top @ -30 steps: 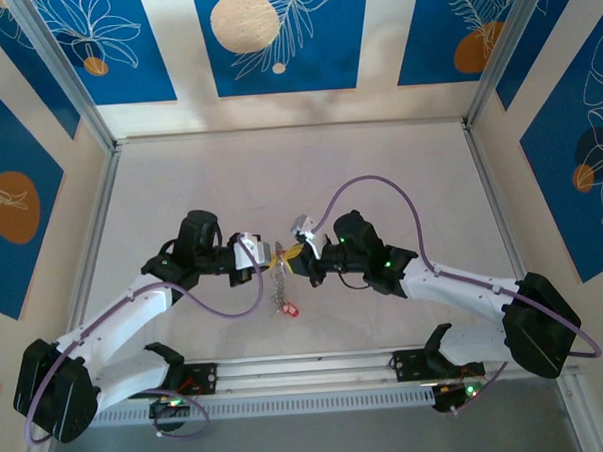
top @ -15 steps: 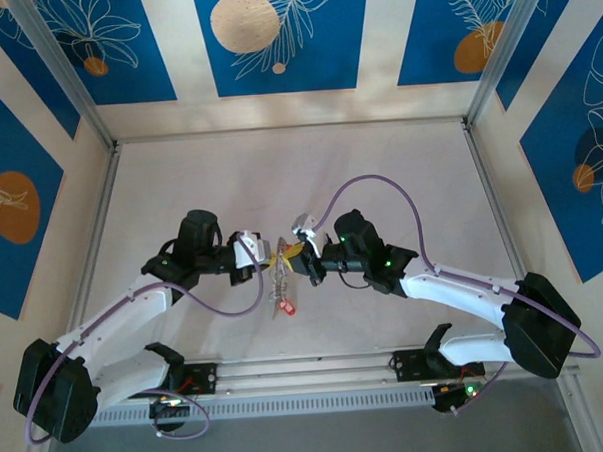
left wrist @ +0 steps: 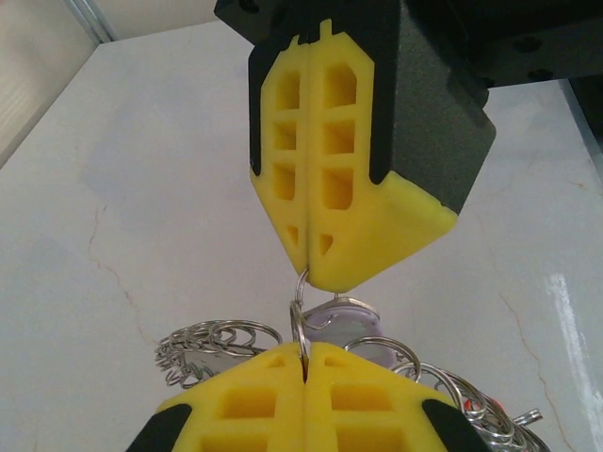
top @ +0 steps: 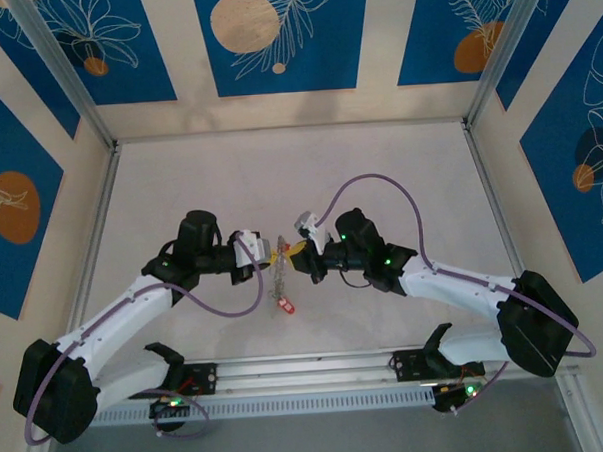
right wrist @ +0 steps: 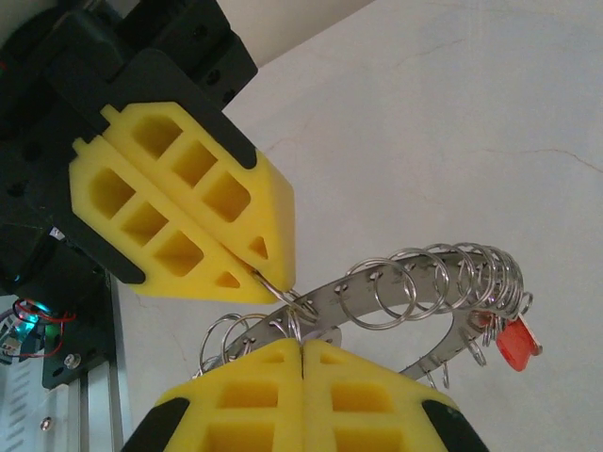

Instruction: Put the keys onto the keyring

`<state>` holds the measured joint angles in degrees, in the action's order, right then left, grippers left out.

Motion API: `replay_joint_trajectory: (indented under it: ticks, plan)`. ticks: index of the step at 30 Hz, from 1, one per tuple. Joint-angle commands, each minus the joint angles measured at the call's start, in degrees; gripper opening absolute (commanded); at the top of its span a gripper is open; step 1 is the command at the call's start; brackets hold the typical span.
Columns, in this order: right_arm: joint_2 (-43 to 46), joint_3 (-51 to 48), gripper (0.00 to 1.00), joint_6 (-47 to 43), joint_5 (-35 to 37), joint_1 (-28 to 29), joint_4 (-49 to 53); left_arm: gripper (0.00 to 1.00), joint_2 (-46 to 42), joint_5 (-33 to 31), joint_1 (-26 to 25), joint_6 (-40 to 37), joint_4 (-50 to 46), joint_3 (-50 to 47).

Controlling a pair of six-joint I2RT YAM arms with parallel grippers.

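The keyring (right wrist: 415, 282) is a silvery metal band with holes, carrying many small split rings. It hangs between my two grippers above the table, also seen as the keyring (top: 278, 282). My left gripper (left wrist: 306, 350) is shut on one small split ring. My right gripper (right wrist: 301, 344) is shut on a neighbouring small ring, tip to tip with the left gripper (right wrist: 273, 278). A red-headed key (right wrist: 516, 344) dangles from the band's far end, the low red key (top: 284, 307) in the top view. A whitish-lilac key head (left wrist: 344, 315) hangs just behind the pinched rings.
The pale marbled table (top: 399, 162) lies under both arms, bounded by metal frame rails (top: 93, 255) and blue patterned walls. Purple cables (top: 380, 183) loop from each wrist. The arm bases and a rail (top: 308, 371) run along the near edge.
The hanging keyring and red key have swung slightly left and drawn in narrower. Both grippers stay shut and nearly still.
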<state>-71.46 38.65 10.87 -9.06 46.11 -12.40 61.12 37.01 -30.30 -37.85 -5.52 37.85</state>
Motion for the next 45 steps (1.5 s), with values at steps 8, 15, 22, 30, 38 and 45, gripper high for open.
replay_joint_trajectory:
  ticks: [8,15,22,30,38,45]
  plan:
    - [0.9,-1.9,0.00,2.6,-2.7,-2.1,-2.4,0.00,-1.7,3.9,-1.0,0.3,2.2,-0.6]
    - [1.4,-1.5,0.00,2.4,-4.2,-2.2,-2.9,0.00,-1.8,3.6,-1.0,1.0,3.1,-0.8]
    - [1.1,-1.7,0.00,1.5,-5.5,-2.6,-2.4,0.00,-2.1,5.1,-1.0,2.0,4.6,-1.1]
    - [3.7,-1.0,0.26,-1.8,-3.4,-3.7,1.2,0.00,-2.4,8.4,-1.0,1.2,4.4,-0.7]
    - [10.9,-3.3,0.29,-18.9,-6.4,-2.7,2.1,0.00,-1.9,11.1,-1.1,0.6,3.0,0.4]
    - [10.2,-3.0,0.36,-29.6,-9.0,-1.2,3.5,0.00,-1.8,12.3,-1.2,0.7,2.9,0.6]
